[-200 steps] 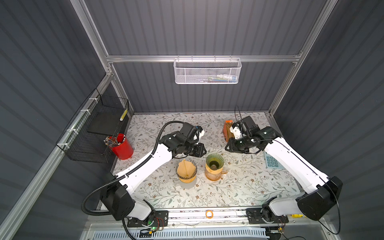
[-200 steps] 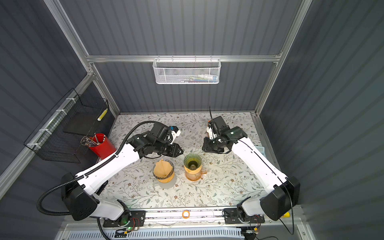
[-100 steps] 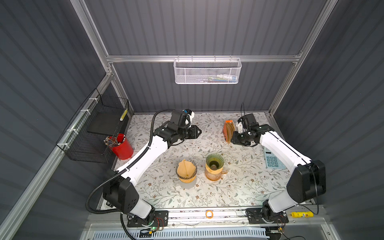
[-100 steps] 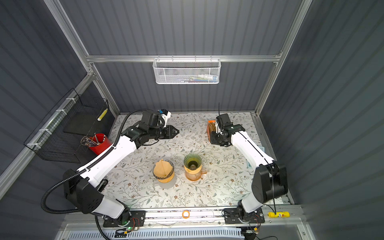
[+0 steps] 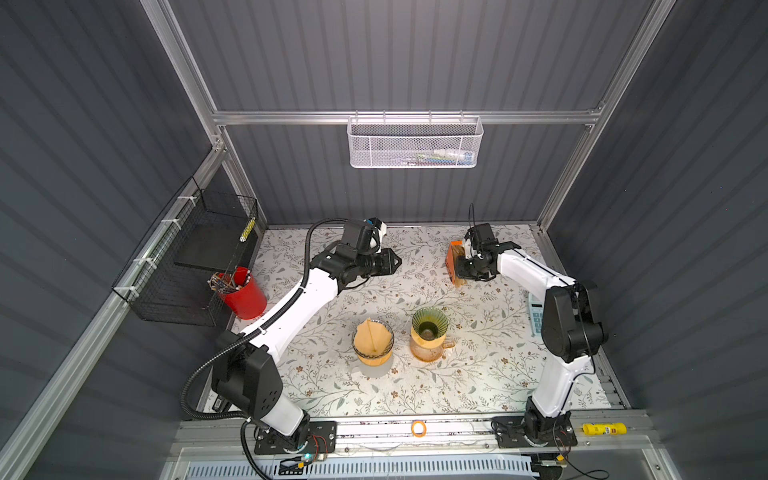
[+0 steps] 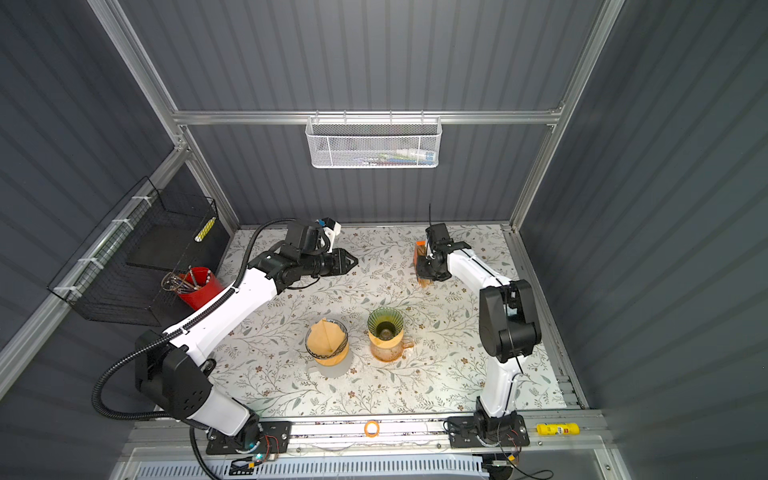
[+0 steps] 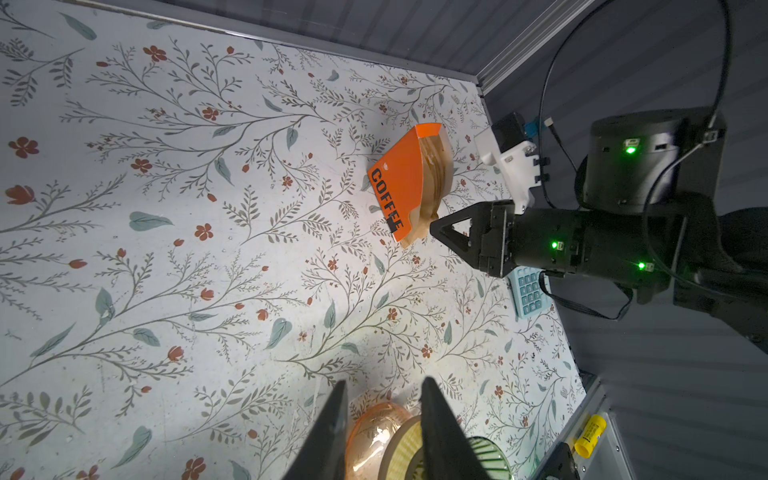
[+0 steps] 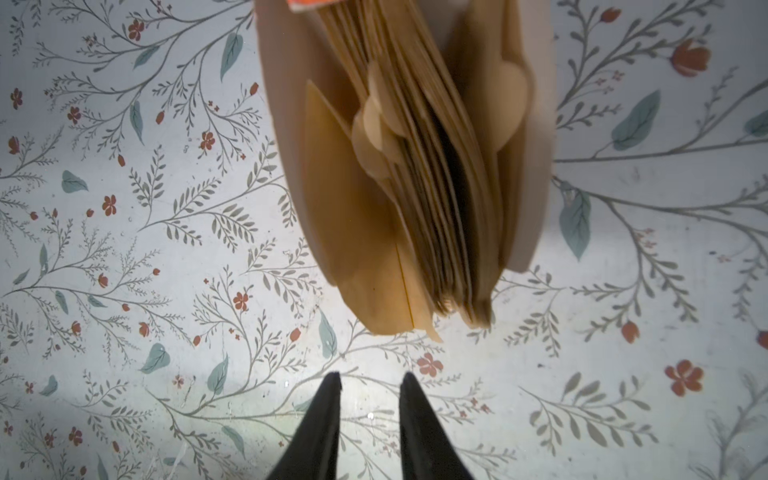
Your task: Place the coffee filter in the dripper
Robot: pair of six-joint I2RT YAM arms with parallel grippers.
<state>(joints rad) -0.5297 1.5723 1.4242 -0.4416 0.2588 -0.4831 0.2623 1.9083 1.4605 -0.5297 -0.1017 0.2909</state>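
Observation:
A green ribbed dripper sits on an amber carafe mid-table; part of it shows between my left fingers in the left wrist view. Left of it, an amber glass holds one brown filter. An orange "COFFEE" filter box stands at the back right, with several brown filters fanned out of it. My right gripper hovers by the box's near end, open and empty. My left gripper is open and empty, at the back middle.
A red cup of pens and a black wire basket are at the left. A blue calculator lies by the right arm's elbow. A white mesh basket hangs on the back wall. A yellow tube lies on the front rail.
Both arms have drawn back from the dripper and the glass to the rear of the table. My right gripper has come to the filter box, its jaws a little narrower.

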